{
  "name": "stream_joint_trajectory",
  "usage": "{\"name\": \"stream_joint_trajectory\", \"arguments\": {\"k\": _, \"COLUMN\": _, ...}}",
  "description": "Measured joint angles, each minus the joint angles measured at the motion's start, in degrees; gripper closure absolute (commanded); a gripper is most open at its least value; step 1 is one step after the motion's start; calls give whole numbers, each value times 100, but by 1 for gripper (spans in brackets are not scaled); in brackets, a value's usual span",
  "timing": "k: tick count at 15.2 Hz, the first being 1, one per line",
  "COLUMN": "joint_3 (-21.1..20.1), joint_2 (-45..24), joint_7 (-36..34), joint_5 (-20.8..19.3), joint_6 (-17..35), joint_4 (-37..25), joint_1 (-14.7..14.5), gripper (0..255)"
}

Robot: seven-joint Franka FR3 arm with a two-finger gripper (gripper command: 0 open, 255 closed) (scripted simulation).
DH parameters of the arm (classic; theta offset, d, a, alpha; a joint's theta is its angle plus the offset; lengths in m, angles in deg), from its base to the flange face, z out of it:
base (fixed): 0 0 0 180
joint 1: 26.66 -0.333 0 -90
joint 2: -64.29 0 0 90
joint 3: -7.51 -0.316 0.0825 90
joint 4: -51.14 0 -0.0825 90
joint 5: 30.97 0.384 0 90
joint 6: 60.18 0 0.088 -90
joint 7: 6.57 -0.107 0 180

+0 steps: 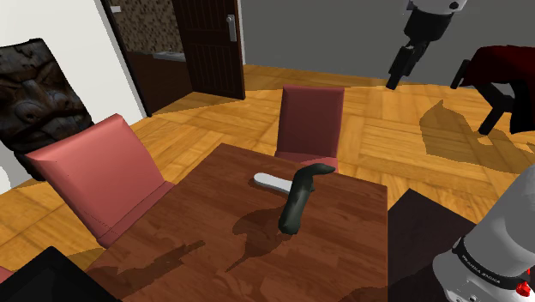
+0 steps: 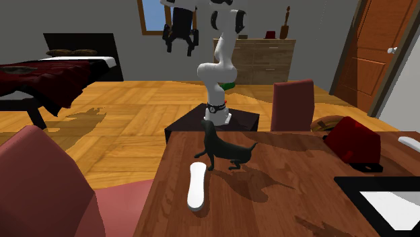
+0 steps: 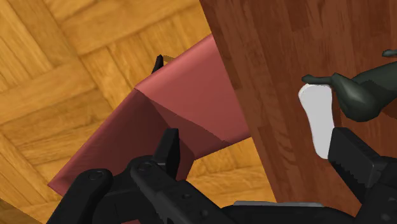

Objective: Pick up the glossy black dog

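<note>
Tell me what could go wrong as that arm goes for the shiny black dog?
The open black gripper hangs high, off to the side of the glossy black dog figure; an off-centre descent might tip it on its thin legs. The white oblong object lies close beside it, so a finger could knock that.

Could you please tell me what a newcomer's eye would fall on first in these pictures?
The glossy black dog figurine stands on the dark brown wooden table, with a flat white oblong object lying close beside it. High above, the all-black gripper hangs with its fingers apart, looking down on a red cushioned chair at the table's edge.
</note>
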Motion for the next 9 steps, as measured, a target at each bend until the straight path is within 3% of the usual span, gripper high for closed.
{"name": "stream_joint_trajectory", "arguments": {"k": 3, "joint_3": -152, "joint_2": 20, "joint_7": -269, "joint_5": 63, "joint_6": 65, "joint_4": 139, "joint_1": 13, "gripper": 0}}
{"name": "stream_joint_trajectory", "arguments": {"k": 9, "joint_3": -885, "joint_2": 125, "joint_7": -1569, "joint_5": 422, "joint_6": 366, "joint_4": 791, "joint_1": 48, "gripper": 0}}
